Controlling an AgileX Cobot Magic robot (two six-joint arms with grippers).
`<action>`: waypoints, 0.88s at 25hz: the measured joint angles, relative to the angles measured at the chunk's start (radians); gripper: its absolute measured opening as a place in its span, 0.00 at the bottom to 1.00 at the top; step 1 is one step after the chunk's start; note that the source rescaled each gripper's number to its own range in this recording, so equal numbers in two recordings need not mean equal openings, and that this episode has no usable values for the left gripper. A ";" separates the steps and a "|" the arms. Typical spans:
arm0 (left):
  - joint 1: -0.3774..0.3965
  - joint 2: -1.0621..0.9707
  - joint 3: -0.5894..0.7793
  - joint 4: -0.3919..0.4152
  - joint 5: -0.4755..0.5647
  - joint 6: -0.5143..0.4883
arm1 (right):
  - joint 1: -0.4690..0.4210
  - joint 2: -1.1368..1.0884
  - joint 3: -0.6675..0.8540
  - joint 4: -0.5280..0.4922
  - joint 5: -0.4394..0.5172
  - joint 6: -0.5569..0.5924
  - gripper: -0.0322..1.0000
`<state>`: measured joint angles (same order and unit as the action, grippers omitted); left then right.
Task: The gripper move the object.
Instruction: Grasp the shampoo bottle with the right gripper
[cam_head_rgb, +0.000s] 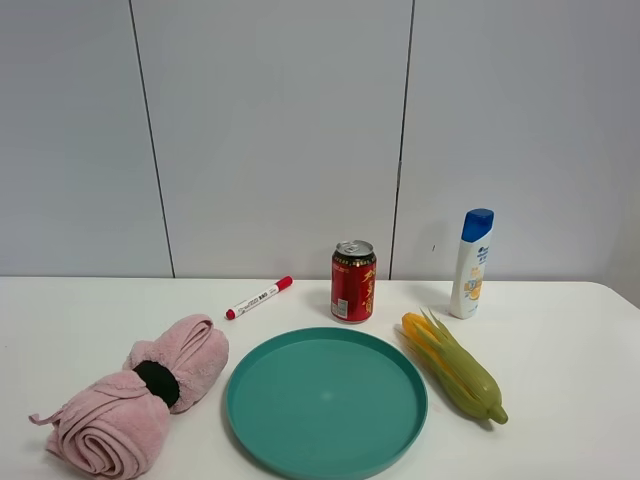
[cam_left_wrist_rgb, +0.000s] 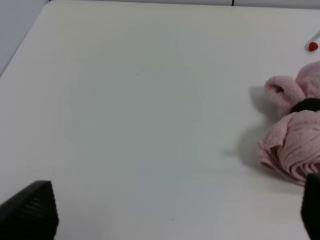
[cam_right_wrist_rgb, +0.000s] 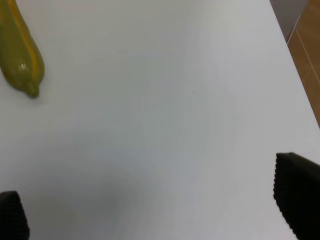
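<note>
The object, a tall white shampoo bottle (cam_head_rgb: 472, 263) with a blue cap and blue-and-yellow label, stands upright at the back right of the table, to the right of a red can (cam_head_rgb: 353, 281). Neither arm shows in the exterior high view. In the left wrist view my left gripper (cam_left_wrist_rgb: 175, 215) is open over bare table, its black fingertips (cam_left_wrist_rgb: 31, 210) wide apart. In the right wrist view my right gripper (cam_right_wrist_rgb: 155, 200) is open too, black fingertips (cam_right_wrist_rgb: 296, 192) far apart above bare table, nothing between them. The bottle is out of both wrist views.
A teal plate (cam_head_rgb: 326, 400) lies front centre. A corn cob (cam_head_rgb: 455, 368) (cam_right_wrist_rgb: 20, 52) lies to its right, in front of the bottle. A rolled pink towel (cam_head_rgb: 140, 395) (cam_left_wrist_rgb: 295, 135) sits front left. A red-capped marker (cam_head_rgb: 258, 298) lies behind the plate. The table's right edge (cam_right_wrist_rgb: 295, 65) is near my right gripper.
</note>
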<state>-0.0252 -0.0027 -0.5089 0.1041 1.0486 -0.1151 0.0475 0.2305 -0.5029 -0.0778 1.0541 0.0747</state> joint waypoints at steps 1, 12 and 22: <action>0.000 0.000 0.000 0.000 0.000 0.000 | 0.000 0.000 0.000 0.000 0.000 0.000 1.00; 0.000 0.000 0.000 0.000 0.000 0.000 | 0.000 0.000 0.000 0.000 0.000 0.000 1.00; 0.000 0.000 0.000 0.000 0.000 0.000 | 0.000 0.000 0.000 0.000 0.000 0.000 1.00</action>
<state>-0.0252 -0.0027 -0.5089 0.1041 1.0486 -0.1151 0.0475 0.2305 -0.5029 -0.0778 1.0541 0.0746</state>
